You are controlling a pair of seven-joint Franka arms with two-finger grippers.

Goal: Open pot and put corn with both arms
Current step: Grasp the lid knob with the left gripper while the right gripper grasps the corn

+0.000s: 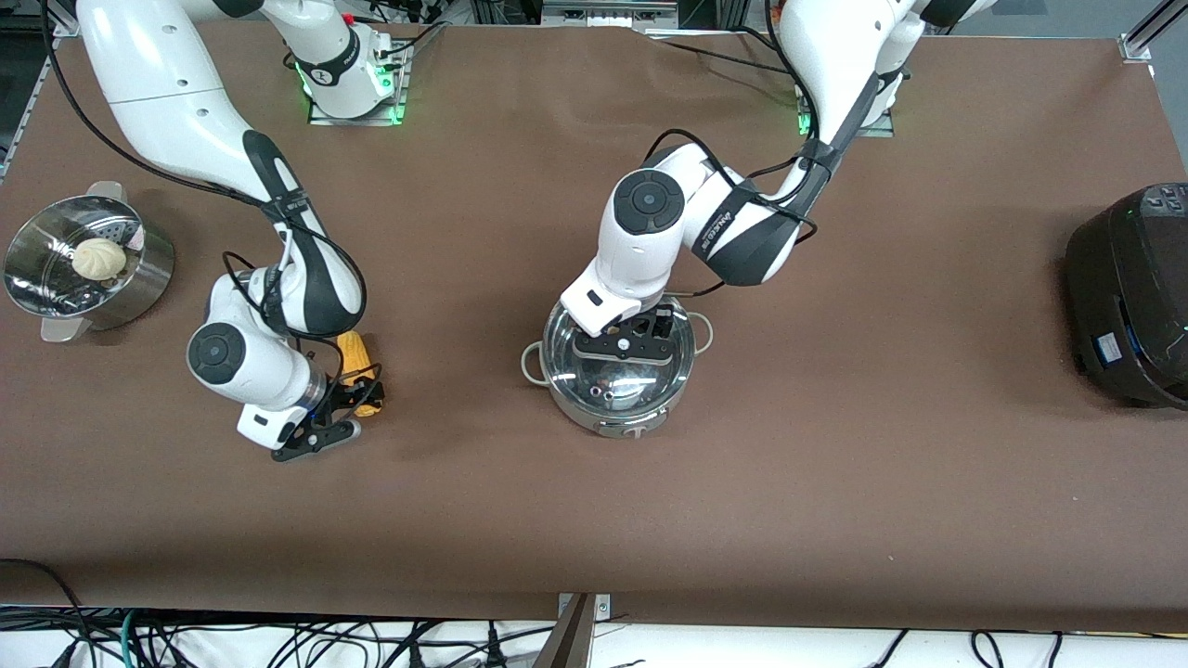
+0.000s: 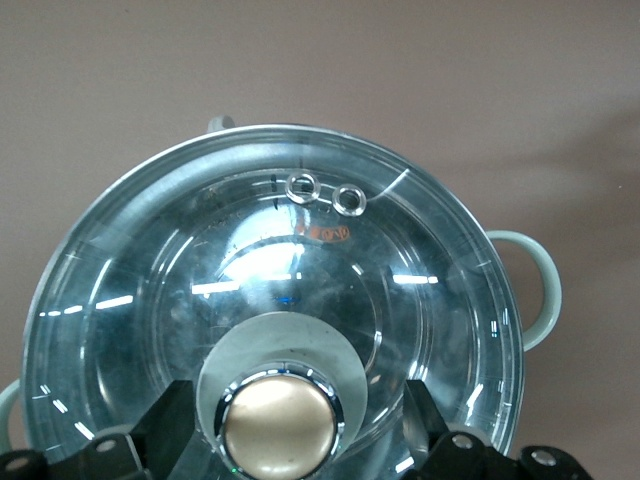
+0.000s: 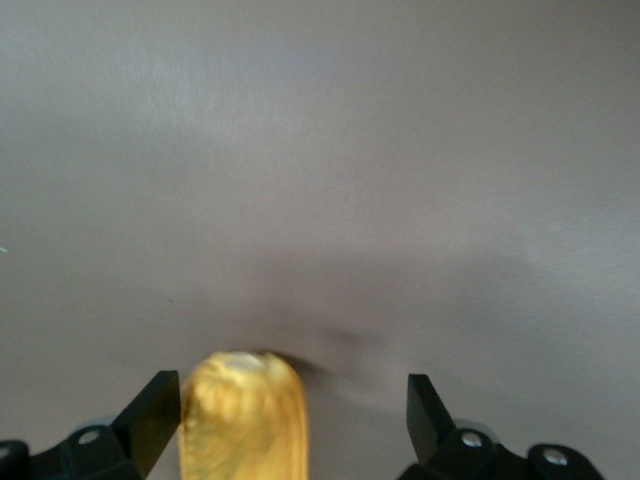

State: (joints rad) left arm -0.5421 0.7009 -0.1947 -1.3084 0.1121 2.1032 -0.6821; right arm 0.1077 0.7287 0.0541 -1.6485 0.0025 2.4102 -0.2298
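Note:
The steel pot (image 1: 616,419) stands mid-table with its glass lid (image 1: 614,378) on. In the left wrist view the lid (image 2: 270,260) and its tan knob (image 2: 278,428) show clearly. My left gripper (image 1: 642,329) is low over the lid, open, with a finger on each side of the knob and a gap on both sides (image 2: 297,392). The orange-yellow corn (image 1: 351,353) lies on the table toward the right arm's end. My right gripper (image 1: 360,390) is down over it, open. In the right wrist view the corn (image 3: 243,420) sits between the fingers, close beside one of them (image 3: 152,420).
A perforated steel steamer basket (image 1: 139,278) with a white bun (image 1: 98,258) stands at the right arm's end of the table. A large black cooker (image 1: 1132,292) stands at the left arm's end. The brown table (image 1: 835,482) is bare nearer the camera.

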